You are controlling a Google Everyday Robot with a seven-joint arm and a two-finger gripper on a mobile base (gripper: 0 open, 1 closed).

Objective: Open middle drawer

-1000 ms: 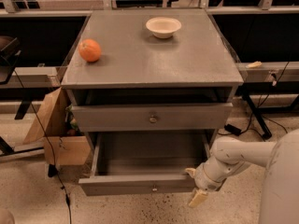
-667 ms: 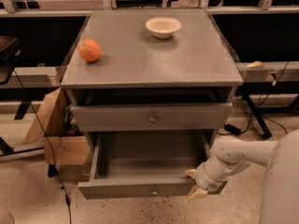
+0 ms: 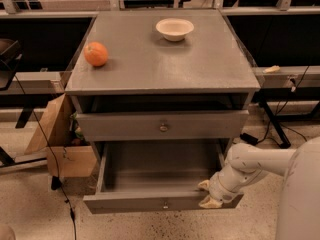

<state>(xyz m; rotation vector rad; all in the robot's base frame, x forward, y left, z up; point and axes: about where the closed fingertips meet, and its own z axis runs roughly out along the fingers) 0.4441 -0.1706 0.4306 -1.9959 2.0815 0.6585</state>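
The middle drawer (image 3: pixel 150 202) is pulled far out of the grey cabinet, and its empty inside shows. Its small round knob (image 3: pixel 165 204) sits at the centre of the front panel. My gripper (image 3: pixel 205 194) is at the right end of that panel. One tan fingertip (image 3: pixel 202 185) is inside the drawer and the other is on the outer face, so the gripper is shut on the panel's top edge. Above it, another grey drawer front (image 3: pixel 125 126) with a knob stands slightly out, with a dark gap behind it.
An orange (image 3: pixel 96 54) and a white bowl (image 3: pixel 174 29) rest on the cabinet top (image 3: pixel 165 64). A cardboard box (image 3: pixel 60 144) and cables lie left of the cabinet. A rail and more cables run along the right. My white arm (image 3: pixel 270 166) reaches in from the lower right.
The middle drawer has slid slightly farther out toward the camera. My gripper has shut at the front panel's right end.
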